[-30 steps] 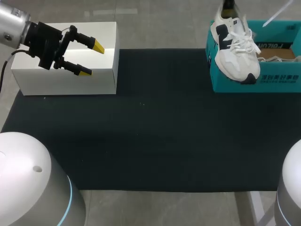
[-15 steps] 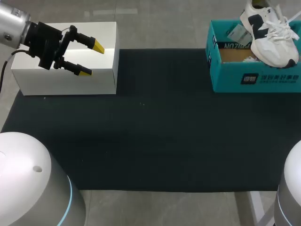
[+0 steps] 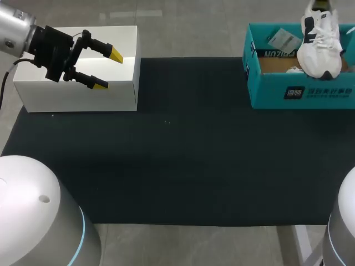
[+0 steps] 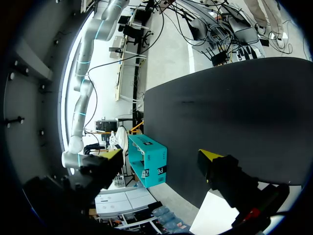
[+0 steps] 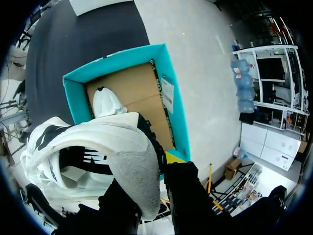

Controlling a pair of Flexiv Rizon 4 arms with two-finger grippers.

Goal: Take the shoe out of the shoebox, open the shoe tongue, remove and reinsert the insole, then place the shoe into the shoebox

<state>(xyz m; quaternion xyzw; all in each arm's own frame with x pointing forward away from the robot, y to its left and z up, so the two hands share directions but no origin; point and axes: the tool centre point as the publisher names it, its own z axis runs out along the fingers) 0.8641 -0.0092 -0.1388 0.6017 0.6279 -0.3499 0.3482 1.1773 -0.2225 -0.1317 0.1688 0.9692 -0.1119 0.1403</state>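
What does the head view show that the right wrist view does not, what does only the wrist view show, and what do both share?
Only the head view: the left gripper, open, hovering over the white box, and the wide black mat between the boxes. Only the right wrist view: the right gripper shut on the white shoe at its heel, with the shoe's grey lining facing the camera. Both: the shoe held above the open teal shoebox, whose brown cardboard floor shows.

Black mat [image 3: 183,155] on a pale grey surface [image 3: 188,27] (white box [image 3: 113,94] at its far-left corner)
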